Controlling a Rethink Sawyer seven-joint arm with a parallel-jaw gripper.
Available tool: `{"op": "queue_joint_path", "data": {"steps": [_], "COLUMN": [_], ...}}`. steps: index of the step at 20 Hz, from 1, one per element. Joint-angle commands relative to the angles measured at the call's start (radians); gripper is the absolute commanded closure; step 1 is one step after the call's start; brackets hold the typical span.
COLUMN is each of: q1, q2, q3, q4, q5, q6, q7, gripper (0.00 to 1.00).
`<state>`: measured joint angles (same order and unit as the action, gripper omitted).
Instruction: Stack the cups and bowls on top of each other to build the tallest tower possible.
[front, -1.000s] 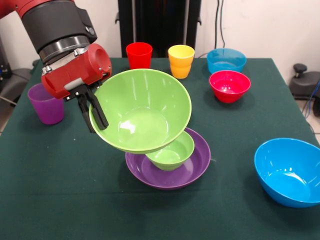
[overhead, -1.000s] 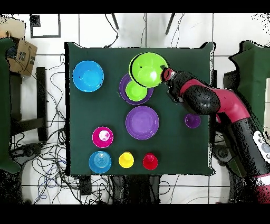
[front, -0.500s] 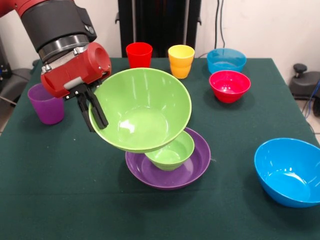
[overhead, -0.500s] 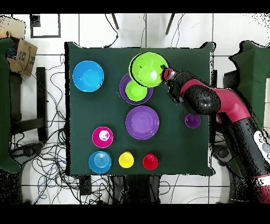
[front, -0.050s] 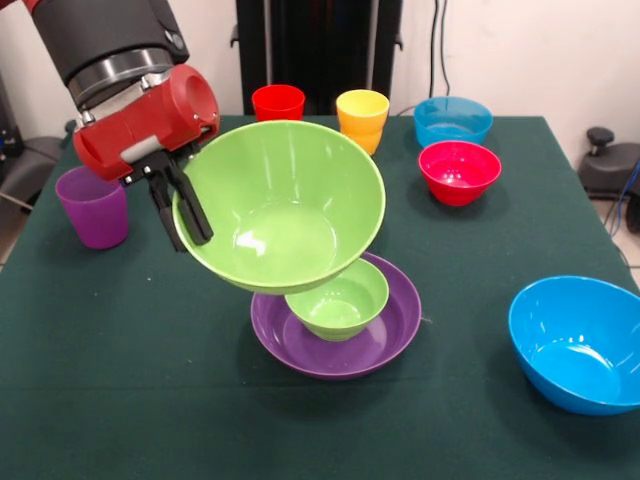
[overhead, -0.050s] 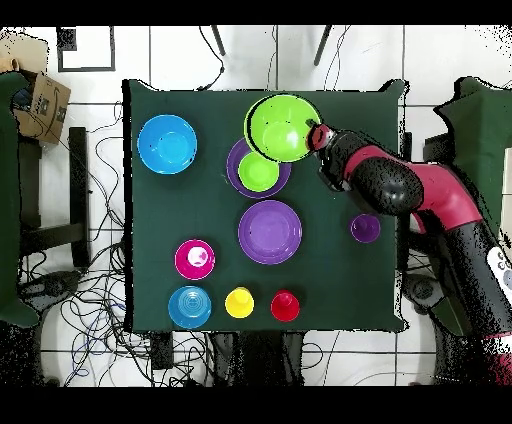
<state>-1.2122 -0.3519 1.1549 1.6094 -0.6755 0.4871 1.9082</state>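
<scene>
- While the gripper (front, -0.050s: 185, 215) hangs at the front view's left, its fingers (front, -0.050s: 192, 210) are clamped on the large lime green bowl (front, -0.050s: 280, 205), tilted in the air above the small green bowl (front, -0.050s: 338, 299) nested in a purple bowl (front, -0.050s: 385, 330).
- Seen from overhead, the lime green bowl (overhead, -0.050s: 280, 127) overlaps that purple bowl (overhead, -0.050s: 237, 172); a second purple bowl (overhead, -0.050s: 270, 232) sits mid-surface (overhead, -0.050s: 330, 280).

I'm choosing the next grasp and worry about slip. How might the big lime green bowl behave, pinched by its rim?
The lime green bowl looks glossy, so it may slide in the pincer. It hangs tilted from one rim point, so it could swing or rotate. It seems rigid, probably light: the wall shows no flexing.
</scene>
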Motion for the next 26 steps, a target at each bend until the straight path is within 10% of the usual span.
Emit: {"op": "queue_joint_path", "data": {"steps": [1, 26], "q1": [0.029, 0.151], "q2": [-0.052, -0.112], "q3": [-0.006, -0.204], "q4": [-0.005, 0.140], "q5": [0.003, -0.204], "q6": [0.112, -0.217], "q7": [-0.226, 0.038], "gripper": [1.00, 1.00]}}
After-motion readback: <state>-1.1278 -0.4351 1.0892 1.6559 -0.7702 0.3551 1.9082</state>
